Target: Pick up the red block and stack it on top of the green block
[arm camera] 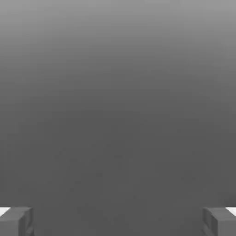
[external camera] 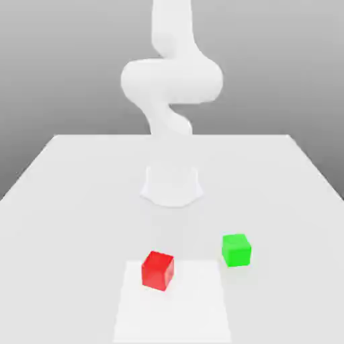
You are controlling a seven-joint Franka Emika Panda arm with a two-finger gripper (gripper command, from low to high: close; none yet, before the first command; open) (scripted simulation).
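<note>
Sitting out on the pale white table top [external camera: 80, 201], the small matte bright red cube [external camera: 158, 270] rests on a lighter square patch [external camera: 195, 309] of the surface near the front edge — flat on its base, nothing touching it. Off to the exterior view's right and a little further back sits the small matte bright green cube [external camera: 236, 250], also flat on the table, just off the corner of that lighter patch. The two cubes are near each other but clearly apart, with bare table between them.

Behind them stands the white robot arm [external camera: 171, 80], its round base [external camera: 172, 185] planted in the middle of the table, its thick joints twisting upward and out past the top of the exterior view. The arm is well clear of both cubes.

Over in the hand view, the gripper [arm camera: 118, 221] looks out on a plain grey backdrop. Its two grey fingertips [arm camera: 16, 221] sit at opposite edges of the picture — spread wide, with a broad empty gap between them and nothing held. Red cube unlifted on the table, green cube bare on top.
</note>
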